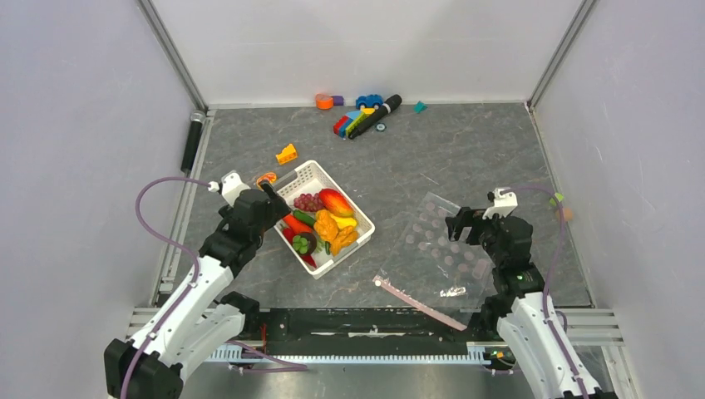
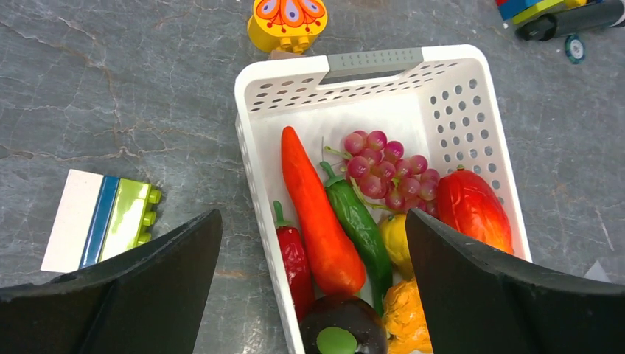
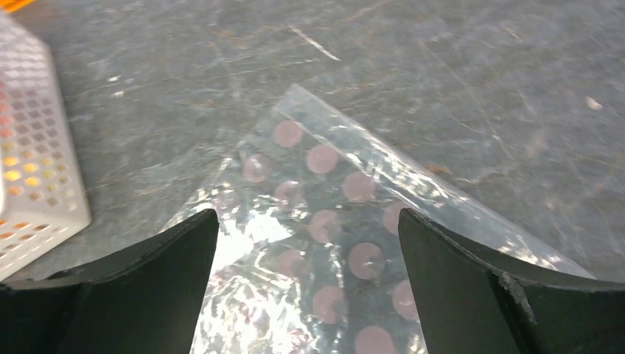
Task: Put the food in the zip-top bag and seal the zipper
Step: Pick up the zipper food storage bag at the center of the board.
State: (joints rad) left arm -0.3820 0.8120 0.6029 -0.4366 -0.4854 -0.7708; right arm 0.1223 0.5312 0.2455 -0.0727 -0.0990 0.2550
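Observation:
The food (image 1: 322, 223) lies piled in a white slotted basket (image 1: 308, 173). The left wrist view shows an orange chilli (image 2: 320, 214), purple grapes (image 2: 387, 169), a red mango (image 2: 475, 210), a green chilli (image 2: 361, 225) and a red chilli (image 2: 295, 262). My left gripper (image 1: 270, 193) hangs open over the basket's left part (image 2: 313, 221), holding nothing. The zip-top bag (image 1: 436, 245) lies flat on the table right of the basket, its pink zipper (image 1: 420, 303) along the near edge. My right gripper (image 1: 460, 224) hovers open above the dotted bag (image 3: 332, 221), its fingers (image 3: 457, 280) spread wide.
Coloured toy blocks and a car (image 1: 362, 116) sit by the back wall, and a yellow block (image 1: 287, 154) lies behind the basket. A striped block (image 2: 103, 221) lies left of the basket. A black cylinder (image 1: 193, 141) lies along the left rail. The basket's corner (image 3: 33, 169) shows left of the bag.

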